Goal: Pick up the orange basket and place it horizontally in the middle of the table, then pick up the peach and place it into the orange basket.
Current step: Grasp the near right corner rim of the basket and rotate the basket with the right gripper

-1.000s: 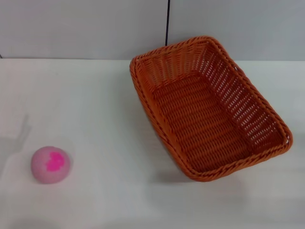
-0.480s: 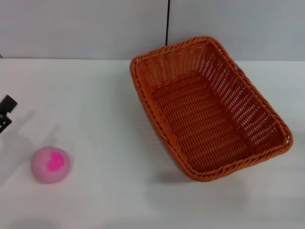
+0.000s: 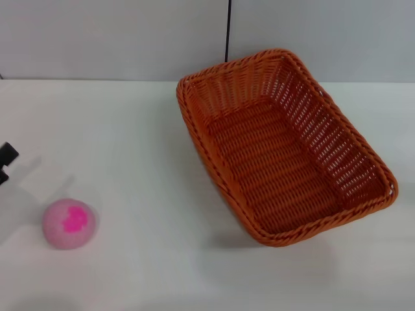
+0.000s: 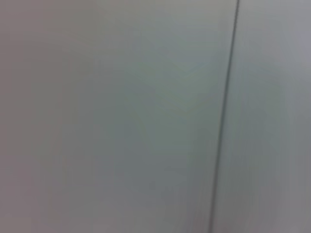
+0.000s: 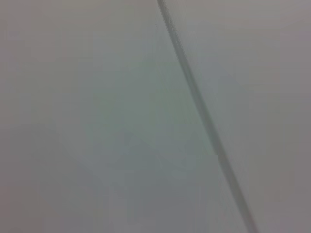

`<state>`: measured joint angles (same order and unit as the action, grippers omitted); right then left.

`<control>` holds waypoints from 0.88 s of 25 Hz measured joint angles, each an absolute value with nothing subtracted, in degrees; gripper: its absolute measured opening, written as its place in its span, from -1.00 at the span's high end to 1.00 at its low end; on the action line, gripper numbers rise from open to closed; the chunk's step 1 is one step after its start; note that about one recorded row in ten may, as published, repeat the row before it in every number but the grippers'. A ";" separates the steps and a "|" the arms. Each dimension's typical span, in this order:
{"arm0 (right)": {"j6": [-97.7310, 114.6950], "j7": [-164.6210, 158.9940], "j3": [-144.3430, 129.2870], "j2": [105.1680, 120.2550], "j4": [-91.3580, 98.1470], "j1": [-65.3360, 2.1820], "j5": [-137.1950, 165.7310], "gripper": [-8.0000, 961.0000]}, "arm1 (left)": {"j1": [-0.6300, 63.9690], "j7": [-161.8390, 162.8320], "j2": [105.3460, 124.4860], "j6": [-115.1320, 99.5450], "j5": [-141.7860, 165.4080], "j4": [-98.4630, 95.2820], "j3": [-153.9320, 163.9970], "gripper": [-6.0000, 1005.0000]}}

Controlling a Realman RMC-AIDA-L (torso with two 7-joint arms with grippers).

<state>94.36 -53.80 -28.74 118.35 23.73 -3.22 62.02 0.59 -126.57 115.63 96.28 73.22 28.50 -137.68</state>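
The orange basket (image 3: pixel 279 162) sits empty on the right half of the white table (image 3: pixel 142 129). It is skewed, with its long side running from the back middle toward the front right. The peach (image 3: pixel 69 223), pale pink with a magenta blotch, rests alone near the front left. Only a small black tip of my left gripper (image 3: pixel 5 162) shows, at the head view's left edge, above and to the left of the peach and clear of it. My right gripper is out of view. Both wrist views show neither the basket nor the peach.
A grey wall (image 3: pixel 117 39) with a dark vertical seam (image 3: pixel 228 32) stands behind the table's far edge. The left wrist view shows grey wall (image 4: pixel 121 116) with a seam (image 4: pixel 226 107), and the right wrist view shows the same wall (image 5: pixel 97 121) and seam (image 5: pixel 204 116).
The black tip of my left gripper came into view at the left edge, then slid slightly down and outward. Basket and peach have not moved.
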 joint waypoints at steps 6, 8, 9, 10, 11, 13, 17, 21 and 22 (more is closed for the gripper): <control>93.53 -82.63 -25.09 116.57 45.56 -3.46 80.38 -0.52 | 0.56 -128.11 117.84 95.68 73.53 28.25 -142.91 -0.67; 93.90 -93.43 -23.73 115.25 52.72 -5.49 87.94 -0.52 | 0.79 -128.20 117.96 95.35 73.55 27.28 -143.93 -0.67; 94.15 -98.55 -23.42 114.54 55.83 -6.73 91.57 -0.52 | 0.88 -128.36 117.95 95.26 73.54 26.76 -144.22 -0.67; 94.68 -107.57 -23.21 112.80 60.14 -9.78 98.90 -0.52 | 0.98 -128.76 117.96 95.20 73.47 26.18 -144.38 -0.67; 94.68 -107.57 -23.21 112.80 60.14 -9.78 98.90 -0.52 | 0.99 -129.64 118.00 95.20 73.30 25.56 -144.46 -0.67; 95.81 -114.96 -23.22 110.75 61.77 -13.59 106.20 -0.52 | 1.05 -131.56 118.14 95.34 72.96 24.54 -144.51 -0.67; 98.57 -122.80 -23.72 106.49 59.79 -22.95 121.80 -0.52 | 1.46 -135.84 118.44 95.54 71.91 20.82 -146.40 -0.67; 99.89 -125.68 -25.47 103.59 55.51 -31.95 135.15 -0.52 | 2.33 -140.05 118.53 96.01 70.88 15.35 -151.17 -0.67; 100.12 -126.30 -26.31 103.30 54.74 -33.68 137.46 -0.52 | 2.52 -141.32 118.55 96.25 70.71 13.99 -152.38 -0.67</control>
